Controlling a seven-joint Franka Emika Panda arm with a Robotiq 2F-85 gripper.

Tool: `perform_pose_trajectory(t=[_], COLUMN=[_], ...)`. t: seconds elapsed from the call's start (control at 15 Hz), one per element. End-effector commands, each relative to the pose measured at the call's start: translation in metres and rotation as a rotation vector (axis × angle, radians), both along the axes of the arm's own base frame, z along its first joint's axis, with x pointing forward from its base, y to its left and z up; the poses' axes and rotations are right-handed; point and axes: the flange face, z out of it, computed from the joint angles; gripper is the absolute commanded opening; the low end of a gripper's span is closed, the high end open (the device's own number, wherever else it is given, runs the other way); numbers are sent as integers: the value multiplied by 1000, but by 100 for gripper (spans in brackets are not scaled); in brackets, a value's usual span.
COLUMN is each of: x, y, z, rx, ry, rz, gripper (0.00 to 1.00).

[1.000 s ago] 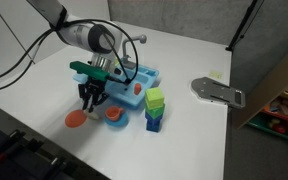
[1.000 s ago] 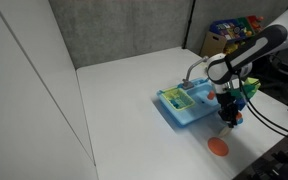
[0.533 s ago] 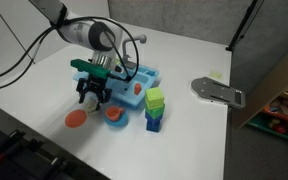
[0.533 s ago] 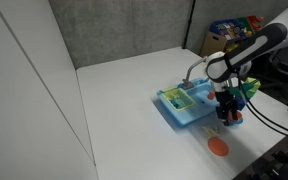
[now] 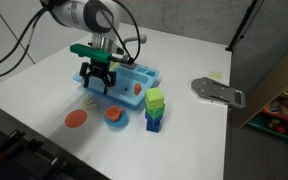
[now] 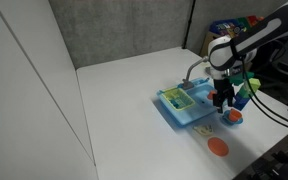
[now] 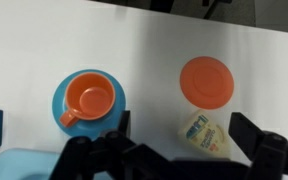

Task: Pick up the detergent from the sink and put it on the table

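The detergent (image 7: 206, 135), a small pale bottle with a printed label, lies on its side on the white table (image 7: 144, 50), just below an orange disc (image 7: 209, 80). In the wrist view my gripper (image 7: 184, 135) is open above it, with one dark finger on each side and neither touching it. In both exterior views the gripper (image 5: 96, 82) (image 6: 222, 103) hangs raised beside the light blue sink (image 5: 129, 78) (image 6: 187, 104). The detergent (image 5: 90, 100) (image 6: 206, 129) rests on the table (image 5: 184, 140) in front of the sink.
An orange cup (image 7: 91, 98) on a blue saucer (image 7: 68, 122) stands beside the sink, also seen as the cup (image 5: 115, 114). A stack of green, yellow and blue blocks (image 5: 155, 108) stands nearby. A grey flat object (image 5: 217, 92) lies toward the right table edge.
The gripper has opened and let go of the detergent, which now lies on the table. The gripper has risen away from it.
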Motion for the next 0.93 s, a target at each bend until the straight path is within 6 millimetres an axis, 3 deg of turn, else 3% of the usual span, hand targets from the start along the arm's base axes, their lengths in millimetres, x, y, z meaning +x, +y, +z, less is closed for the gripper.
perform_pose_trajectory(t=[0.0,0.4,0.87], x=[4,12,3], y=[6,12,8], z=[41,111,213], rx=[-34,-73,-172], ry=[-105,-260,-423], rz=[15,16,-66], gripper=[100,100,100])
